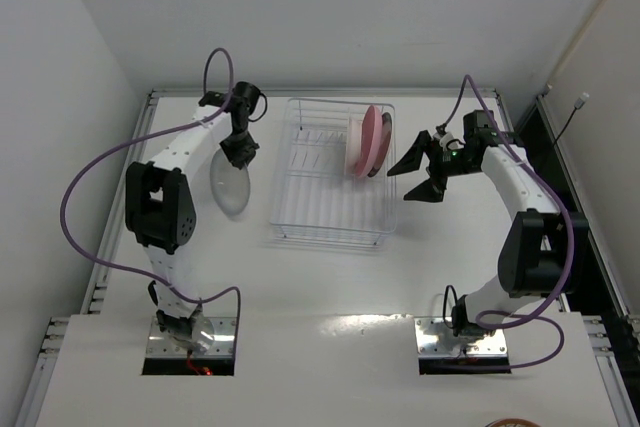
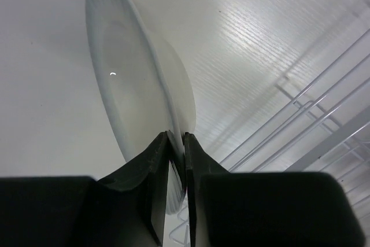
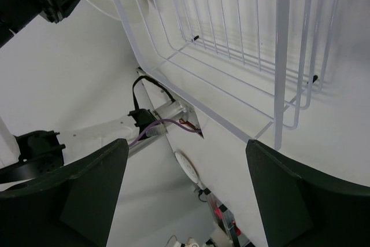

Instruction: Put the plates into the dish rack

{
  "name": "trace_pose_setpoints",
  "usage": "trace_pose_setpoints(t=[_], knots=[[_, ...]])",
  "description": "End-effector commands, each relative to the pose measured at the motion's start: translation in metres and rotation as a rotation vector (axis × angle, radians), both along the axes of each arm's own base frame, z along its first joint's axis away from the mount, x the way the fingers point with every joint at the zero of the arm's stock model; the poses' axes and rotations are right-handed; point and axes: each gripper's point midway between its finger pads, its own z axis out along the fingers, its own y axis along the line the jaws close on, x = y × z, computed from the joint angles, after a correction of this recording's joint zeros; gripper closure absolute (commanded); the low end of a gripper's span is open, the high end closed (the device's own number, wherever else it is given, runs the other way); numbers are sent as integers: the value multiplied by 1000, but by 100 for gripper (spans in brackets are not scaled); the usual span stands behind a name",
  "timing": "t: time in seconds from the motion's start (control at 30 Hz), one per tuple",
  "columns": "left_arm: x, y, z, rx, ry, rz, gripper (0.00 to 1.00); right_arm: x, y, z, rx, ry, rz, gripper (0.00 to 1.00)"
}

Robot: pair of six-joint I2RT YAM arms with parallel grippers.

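My left gripper [image 1: 238, 157] is shut on the rim of a clear glass plate [image 1: 231, 187], held on edge above the table left of the dish rack [image 1: 330, 219]. In the left wrist view the glass plate [image 2: 133, 85] stands edge-on between my fingers [image 2: 151, 160], with the rack wires [image 2: 324, 114] at right. A pink plate [image 1: 371, 139] and a plate with a dark rim [image 1: 384, 152] stand upright in the rack's far right corner. My right gripper [image 1: 420, 179] is open and empty, just right of the rack. The right wrist view shows the rack [image 3: 231, 44] from the side.
The left arm's base [image 1: 185, 332] and the right arm's base [image 1: 465, 337] sit at the near edge. White walls close in the table on the left and back. A brown round object [image 1: 515, 423] shows at the bottom edge.
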Motion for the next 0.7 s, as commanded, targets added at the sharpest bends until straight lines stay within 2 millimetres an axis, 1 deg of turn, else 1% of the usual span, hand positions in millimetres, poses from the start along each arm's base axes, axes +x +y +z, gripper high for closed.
trace_pose_setpoints(t=[0.0,0.07,0.1,0.13,0.17,0.23,0.27,0.3,0.33,0.37,0.4,0.43,0.47,0.5,0.53,0.57,0.6,0.67], knots=[[-1,7,18,-12,-31,27,100,3,4,5,22,-20,13,19],[2,8,36,-17,-77,38,100,3,4,5,22,-20,13,19],[2,11,40,-5,-90,43,100,3,4,5,22,-20,13,19],[5,10,49,-15,-117,52,100,3,4,5,22,-20,13,19],[10,15,65,-14,-162,66,100,3,4,5,22,-20,13,19],[17,15,78,-15,-201,70,100,3,4,5,22,-20,13,19],[23,15,98,-22,-258,75,100,3,4,5,22,-20,13,19],[29,14,107,-27,-289,68,100,3,4,5,22,-20,13,19],[30,14,120,-32,-321,61,100,3,4,5,22,-20,13,19],[37,11,130,-48,-356,48,100,3,4,5,22,-20,13,19],[46,7,153,-74,-442,37,100,3,4,5,22,-20,13,19],[48,9,170,-95,-497,41,100,3,4,5,22,-20,13,19],[51,2,182,-128,-540,2,100,4,1,5,22,-20,4,19],[61,-4,202,-163,-624,-10,100,4,1,5,22,-20,4,19],[64,-9,216,-194,-673,-25,100,4,1,5,22,-20,4,19],[63,-26,232,-261,-720,-113,100,4,1,5,22,-20,4,19],[75,-32,248,-305,-795,-140,100,4,1,5,22,-20,4,19],[80,-49,267,-370,-863,-225,100,4,1,5,22,-20,4,19]])
